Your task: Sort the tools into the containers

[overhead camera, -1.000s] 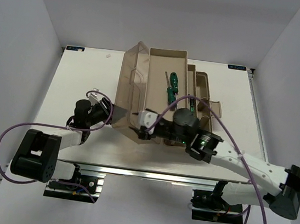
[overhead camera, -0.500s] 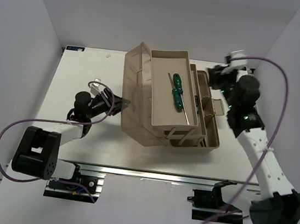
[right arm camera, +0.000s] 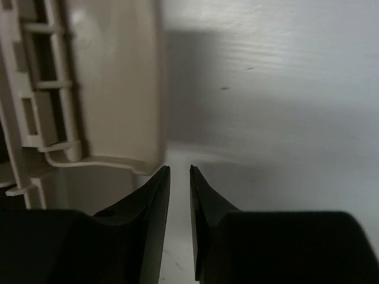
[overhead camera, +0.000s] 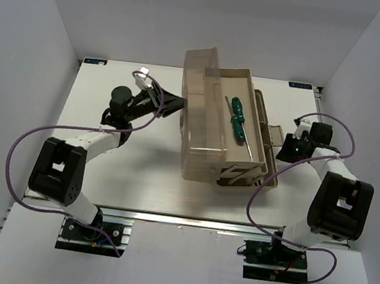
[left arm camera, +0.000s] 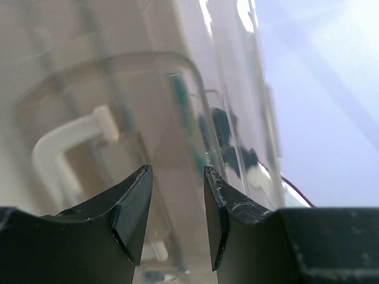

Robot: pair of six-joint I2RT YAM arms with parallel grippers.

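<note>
The beige toolbox [overhead camera: 235, 179] stands mid-table with its smoky brown lid [overhead camera: 202, 126] raised on its left side. A green-handled screwdriver [overhead camera: 237, 110] lies in the top tray [overhead camera: 238, 72]. Stepped lower trays [overhead camera: 267, 134] stick out on the right. My left gripper [overhead camera: 175, 102] is at the lid's left face. In the left wrist view the left gripper [left arm camera: 176, 177] is open, with the lid [left arm camera: 136, 106] just beyond the tips. My right gripper [overhead camera: 286, 149] is low beside the box's right side. In the right wrist view the right gripper [right arm camera: 179, 171] is nearly closed and empty, next to the beige wall [right arm camera: 112, 89].
The lid's white handle [left arm camera: 65, 142] and the green screwdriver [left arm camera: 183, 112] show through the lid. White table [right arm camera: 266, 89] lies right of the box. White walls enclose the table on three sides. Purple cables loop off both arms.
The toolbox has shifted right. My left gripper followed the lid up and right. My right arm swung from the far right corner down to the box's right side.
</note>
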